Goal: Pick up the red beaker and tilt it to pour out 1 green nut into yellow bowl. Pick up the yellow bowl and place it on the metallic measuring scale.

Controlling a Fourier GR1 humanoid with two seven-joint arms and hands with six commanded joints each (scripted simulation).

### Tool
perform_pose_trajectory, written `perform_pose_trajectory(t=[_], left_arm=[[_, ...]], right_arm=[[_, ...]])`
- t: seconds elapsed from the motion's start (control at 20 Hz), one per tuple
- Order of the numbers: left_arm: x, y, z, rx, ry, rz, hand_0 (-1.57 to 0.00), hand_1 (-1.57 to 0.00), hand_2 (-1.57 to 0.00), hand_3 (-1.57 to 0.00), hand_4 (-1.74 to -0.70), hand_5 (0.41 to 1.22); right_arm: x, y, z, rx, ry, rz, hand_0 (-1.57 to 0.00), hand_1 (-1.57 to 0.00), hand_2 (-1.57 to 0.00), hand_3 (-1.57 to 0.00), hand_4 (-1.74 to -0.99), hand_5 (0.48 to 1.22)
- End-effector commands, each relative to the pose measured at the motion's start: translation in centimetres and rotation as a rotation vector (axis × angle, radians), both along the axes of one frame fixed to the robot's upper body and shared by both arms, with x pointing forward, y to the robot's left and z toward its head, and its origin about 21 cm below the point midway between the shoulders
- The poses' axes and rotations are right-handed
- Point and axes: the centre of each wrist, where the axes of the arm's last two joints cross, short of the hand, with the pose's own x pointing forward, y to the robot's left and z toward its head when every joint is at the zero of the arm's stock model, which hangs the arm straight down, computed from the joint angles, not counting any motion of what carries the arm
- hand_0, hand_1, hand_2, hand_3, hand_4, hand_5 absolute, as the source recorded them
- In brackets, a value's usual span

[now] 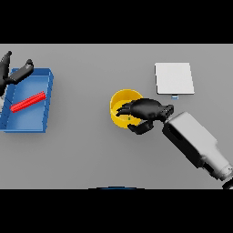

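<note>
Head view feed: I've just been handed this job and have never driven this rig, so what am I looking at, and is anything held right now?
This single picture looks down from the robot's head onto a grey table. The view's left is the robot's own left.

The white and grey arm coming in from the lower right ends in the dark right hand. It is at the yellow bowl, fingers over the rim and into the bowl and the thumb against the outer wall, but it looks not yet closed on the bowl. Whether the bowl is off the table cannot be told.

Behind it on the right lies the pale flat measuring scale, with nothing on it.

On the left sits a blue tray with a red object lying in it. The left hand shows at the tray's far corner, holding nothing.
</note>
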Motion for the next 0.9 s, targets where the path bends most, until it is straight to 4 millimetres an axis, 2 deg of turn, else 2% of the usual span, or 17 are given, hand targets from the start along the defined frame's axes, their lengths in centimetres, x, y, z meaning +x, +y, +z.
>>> perform_pose_trajectory(t=[0.0,0.05,0.15,0.2,0.35,0.55,0.65,0.75,0.85], left_arm=[[-0.2,-0.1,-0.2,0.003,0.000,-0.006,0.00,0.00,0.00,0.00,-0.79,0.729],[-0.1,0.0,-0.1,0.006,-0.002,-0.001,0.00,0.00,0.00,0.00,-0.79,0.729],[-0.1,0.1,-0.3,0.009,0.003,0.006,0.00,0.00,0.00,0.00,-0.79,0.732],[-0.2,0.1,-0.1,0.006,-0.004,0.001,0.00,0.00,0.00,0.00,-0.79,0.733],[0.1,0.3,-0.1,0.008,-0.006,0.009,0.00,0.00,0.00,0.00,-0.79,0.735],[0.3,-0.1,-0.3,0.004,-0.003,0.004,0.00,0.00,0.00,0.00,-0.79,0.727],[-0.2,0.6,-0.1,0.009,-0.008,-0.002,0.00,0.00,0.00,0.00,-0.79,0.724],[-0.1,0.2,0.0,0.012,-0.013,-0.008,0.00,0.00,0.00,0.00,-0.78,0.727],[0.0,0.4,0.0,0.015,-0.011,0.001,0.00,0.00,0.00,0.00,-0.78,0.729]], right_arm=[[0.2,0.0,0.1,-0.007,0.000,0.016,-0.32,-0.26,-0.29,-0.33,-1.436,0.944],[0.2,-0.2,0.3,-0.017,-0.011,0.025,-0.47,-0.38,-0.38,-0.42,-1.479,0.999],[0.1,0.0,0.3,-0.019,-0.011,0.031,-0.78,-0.65,-0.59,-0.83,-1.469,1.079],[-0.1,-0.1,0.4,-0.017,0.001,0.030,-0.94,-0.81,-0.79,-0.98,-1.521,1.108],[0.0,0.1,0.4,-0.020,-0.002,0.030,-1.25,-1.18,-1.17,-1.05,-1.621,1.163],[0.0,-0.3,1.3,-0.042,-0.010,0.013,-1.44,-1.41,-1.41,-1.15,-1.683,1.197],[0.1,-0.4,2.0,-0.038,-0.013,0.009,-1.49,-1.47,-1.47,-1.26,-1.699,1.206],[0.0,-0.4,3.1,-0.015,-0.008,0.007,-1.52,-1.51,-1.50,-1.35,-1.711,1.211],[0.3,-1.0,4.6,-0.008,-0.017,-0.009,-1.54,-1.53,-1.53,-1.36,-1.717,1.215]])
